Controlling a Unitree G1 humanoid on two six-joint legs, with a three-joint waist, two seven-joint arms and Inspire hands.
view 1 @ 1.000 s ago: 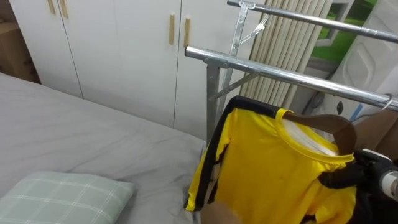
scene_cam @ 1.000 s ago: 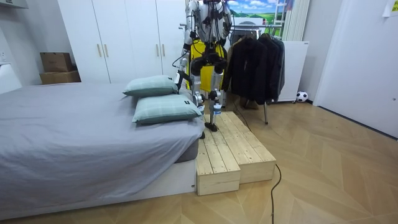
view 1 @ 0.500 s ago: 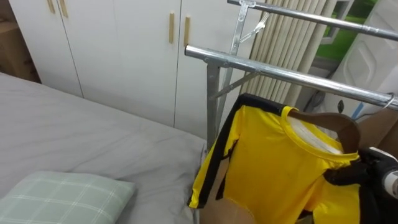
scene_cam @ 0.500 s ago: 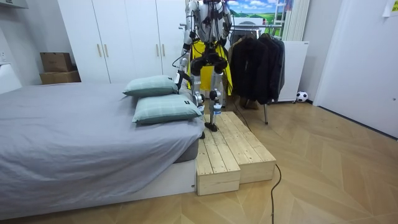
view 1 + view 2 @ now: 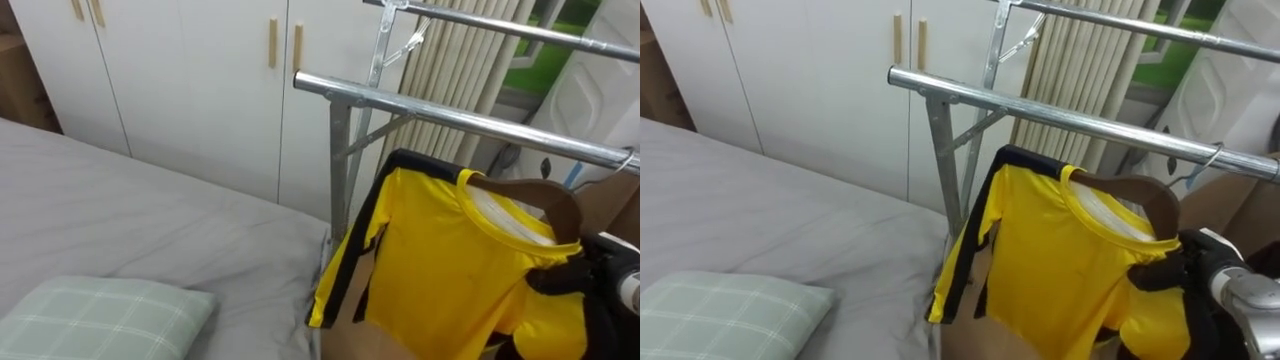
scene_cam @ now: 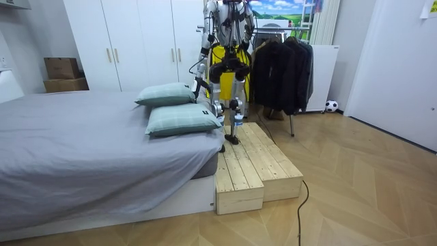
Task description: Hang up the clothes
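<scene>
Near end: a checked pillow (image 5: 100, 315) lies on the grey bed (image 5: 150, 220), low on the robot's left. In the room view we see the robot standing on the wooden platform (image 6: 252, 167) beside the bed, facing the rack.

The right hand (image 5: 1160, 274) comes in from the lower right, its dark fingers clamped over the shoulder of the yellow shirt (image 5: 440, 260). The shirt sits on a wooden hanger (image 5: 530, 190) and hangs just below the front rail (image 5: 450, 115). The hook (image 5: 625, 162) is up at that rail; we cannot tell whether it sits over it.

The left hand (image 6: 199, 83) is low at the robot's side by the pillows; we cannot tell its state.

In the way: the upright post (image 5: 340, 170) and its diagonal brace (image 5: 385, 135) stand just left of the shirt, with the black-edged sleeve right against the post.

Further back are the rear rail (image 5: 500, 25), a ribbed beige panel (image 5: 450, 70) and the white wardrobe (image 5: 190, 90). Dark coats (image 6: 280, 72) fill the rack on the room view's right.
</scene>
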